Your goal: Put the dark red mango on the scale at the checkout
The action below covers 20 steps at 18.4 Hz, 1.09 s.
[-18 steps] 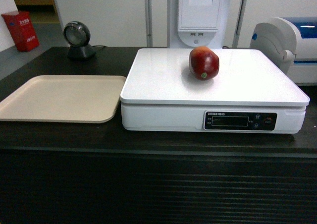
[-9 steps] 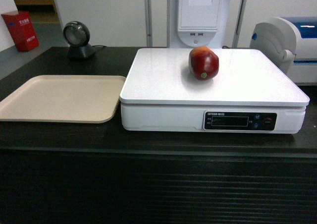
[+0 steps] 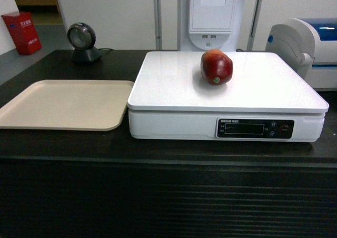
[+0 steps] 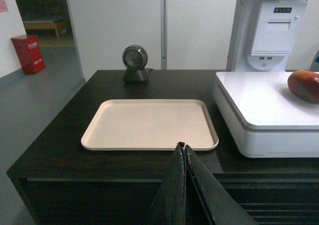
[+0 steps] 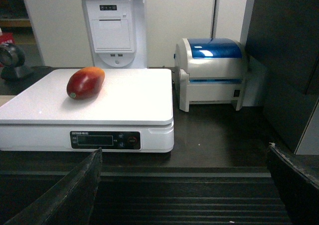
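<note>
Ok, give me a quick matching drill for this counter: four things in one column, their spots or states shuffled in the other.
Things:
1. dark red mango
2. beige tray
3. left tool
4. right tool

Places/states:
A. fingers wide apart
B. on the scale platform
C. fingers pressed together
D. left of the scale on the checkout

Pairs: 1-B, 2-D, 3-C, 4-A

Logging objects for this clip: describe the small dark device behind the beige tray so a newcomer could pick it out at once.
Start at the black checkout counter and find the beige tray left of the white scale. Just beyond the tray's far edge stands a small scanner-like device, dark grey. Unlike the flat tray and boxy scale, it has a round head with a circular window on a short base.
</note>
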### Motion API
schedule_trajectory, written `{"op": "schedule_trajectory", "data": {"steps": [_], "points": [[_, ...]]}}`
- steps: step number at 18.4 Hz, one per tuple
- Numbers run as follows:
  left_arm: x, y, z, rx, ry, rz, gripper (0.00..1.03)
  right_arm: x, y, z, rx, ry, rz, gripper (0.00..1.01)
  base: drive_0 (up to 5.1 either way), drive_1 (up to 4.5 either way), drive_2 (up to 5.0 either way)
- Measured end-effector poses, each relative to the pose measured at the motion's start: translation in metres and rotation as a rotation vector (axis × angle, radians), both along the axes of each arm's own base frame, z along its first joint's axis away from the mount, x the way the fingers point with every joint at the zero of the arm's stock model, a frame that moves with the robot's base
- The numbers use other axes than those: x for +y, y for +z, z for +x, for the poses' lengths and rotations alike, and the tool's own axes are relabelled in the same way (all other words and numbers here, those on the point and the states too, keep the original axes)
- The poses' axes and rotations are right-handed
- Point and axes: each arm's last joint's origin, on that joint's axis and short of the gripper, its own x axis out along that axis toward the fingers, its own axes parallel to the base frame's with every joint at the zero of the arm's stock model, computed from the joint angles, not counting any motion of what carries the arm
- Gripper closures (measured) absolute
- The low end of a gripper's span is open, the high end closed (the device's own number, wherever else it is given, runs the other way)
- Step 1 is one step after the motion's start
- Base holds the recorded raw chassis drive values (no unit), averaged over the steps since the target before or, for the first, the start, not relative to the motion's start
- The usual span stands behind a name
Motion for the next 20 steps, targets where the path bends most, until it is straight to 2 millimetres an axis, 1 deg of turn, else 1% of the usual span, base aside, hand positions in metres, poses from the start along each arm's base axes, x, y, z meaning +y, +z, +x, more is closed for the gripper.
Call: {"op": "schedule_trajectory", "data": {"steps": [1, 3, 4, 7, 9, 11, 18, 20], "points": [[0.000, 0.000, -0.001, -0.002, 0.000, 0.000, 1.01, 0.000, 0.000, 0.000, 0.000, 0.000, 0.000, 0.03, 0.0, 0.00, 0.0], [0.000, -0.005, -0.011, 0.031, 0.000, 0.000, 1.01, 0.000, 0.000, 0.000, 0.000, 0.000, 0.000, 0.03, 0.0, 0.00, 0.0], [0.000, -0.002, -0.011, 0.008, 0.000, 0.001, 1.01, 0.000, 0.000, 0.000, -0.001, 0.000, 0.000, 0.03, 0.0, 0.00, 0.0], [0.000, -0.004, -0.011, 0.014, 0.000, 0.000, 1.01, 0.000, 0.000, 0.000, 0.000, 0.000, 0.000, 0.03, 0.0, 0.00, 0.0], [0.000, -0.004, -0.011, 0.014, 0.000, 0.000, 0.86, 0.000, 0.000, 0.000, 0.000, 0.000, 0.000, 0.03, 0.0, 0.00, 0.0], [0.000, -0.004, -0.011, 0.013, 0.000, 0.000, 0.66, 0.000, 0.000, 0.000, 0.000, 0.000, 0.000, 0.03, 0.0, 0.00, 0.0], [0.000, -0.004, -0.011, 0.013, 0.000, 0.000, 0.04, 0.000, 0.000, 0.000, 0.000, 0.000, 0.000, 0.03, 0.0, 0.00, 0.0], [0.000, -0.004, -0.011, 0.013, 0.000, 0.001, 0.05, 0.000, 0.000, 0.000, 0.000, 0.000, 0.000, 0.03, 0.0, 0.00, 0.0]]}}
